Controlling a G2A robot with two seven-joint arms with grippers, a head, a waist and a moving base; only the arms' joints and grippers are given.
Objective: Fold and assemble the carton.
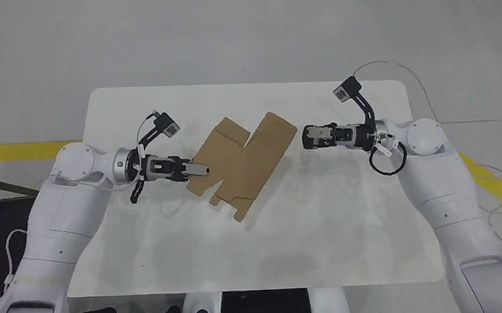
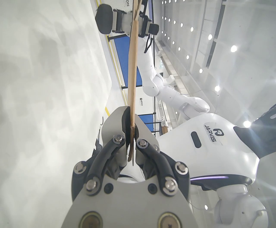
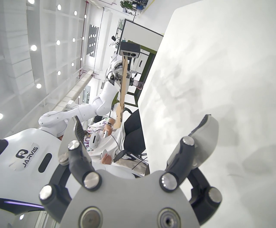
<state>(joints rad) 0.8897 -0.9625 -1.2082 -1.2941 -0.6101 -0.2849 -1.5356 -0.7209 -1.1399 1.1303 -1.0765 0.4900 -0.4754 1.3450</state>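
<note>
Pinching the left edge of the flat cardboard carton (image 1: 243, 165) between the fingers of the left gripper (image 2: 130, 122), arm stretching level over the white surface (image 1: 340, 229), and holding the right gripper (image 1: 306, 136) just beside the carton's far right corner, fingers spread wide.

Flat brown carton (image 1: 244, 164) over the middle of the white counter (image 1: 340, 229), pinched at one end by the left pincer (image 1: 202, 169). Right pincer (image 1: 308, 136) near the carton's opposite corner, apart from it, pointing toward it.
</note>
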